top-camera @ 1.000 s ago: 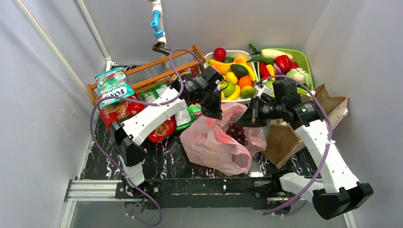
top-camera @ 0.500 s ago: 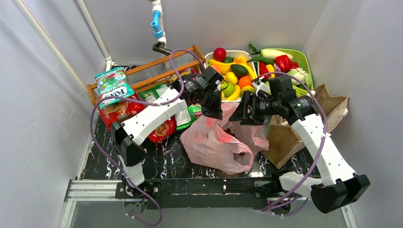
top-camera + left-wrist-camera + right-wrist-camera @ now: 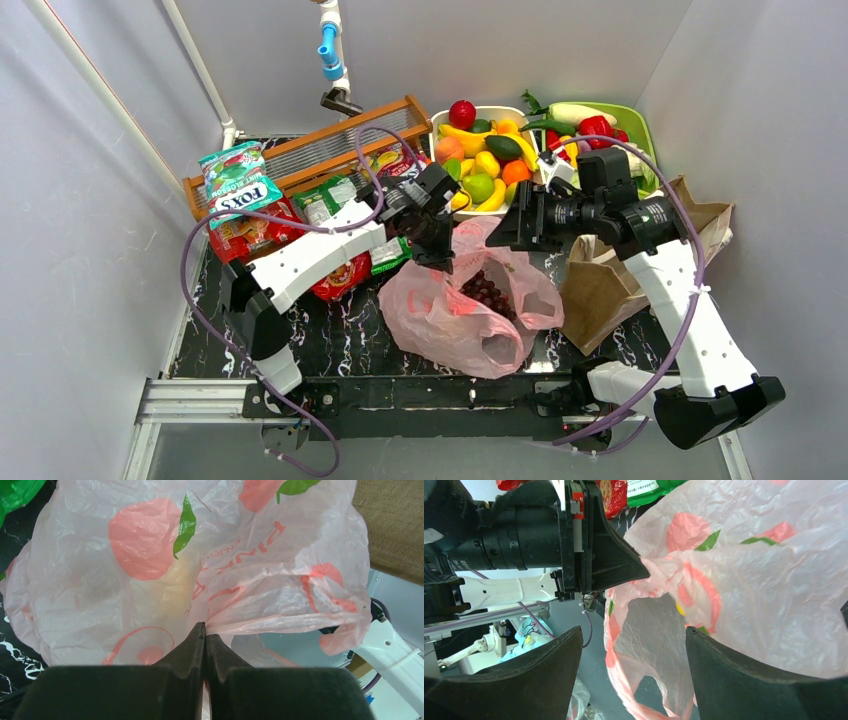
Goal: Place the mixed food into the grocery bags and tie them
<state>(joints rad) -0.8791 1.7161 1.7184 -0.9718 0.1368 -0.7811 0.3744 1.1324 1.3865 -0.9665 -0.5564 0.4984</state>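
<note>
The pink plastic bag [image 3: 450, 310] lies open mid-table with dark purple grapes [image 3: 487, 291] inside its mouth. My left gripper [image 3: 441, 254] is shut on the bag's far-left rim; in the left wrist view its fingertips [image 3: 205, 628] pinch the thin film of the pink bag [image 3: 150, 575]. My right gripper [image 3: 498, 237] hovers over the mouth's far-right side, open and holding nothing. In the right wrist view a handle loop of the pink bag [image 3: 764, 580] hangs between the spread jaws of my right gripper [image 3: 634, 630]. The brown paper bag [image 3: 605, 285] lies to the right.
A white fruit basket [image 3: 437, 120] and a green vegetable tray [image 3: 645, 130] stand at the back. Snack packets [image 3: 238, 180] lie piled on the left against a wooden rack [image 3: 300, 150]. More packets [image 3: 340, 275] lie under the left arm. Grey walls close in on both sides.
My right gripper opened and let go of the grapes, which now rest inside the pink bag. It drew back slightly toward the far side. The left gripper kept its hold on the rim.
</note>
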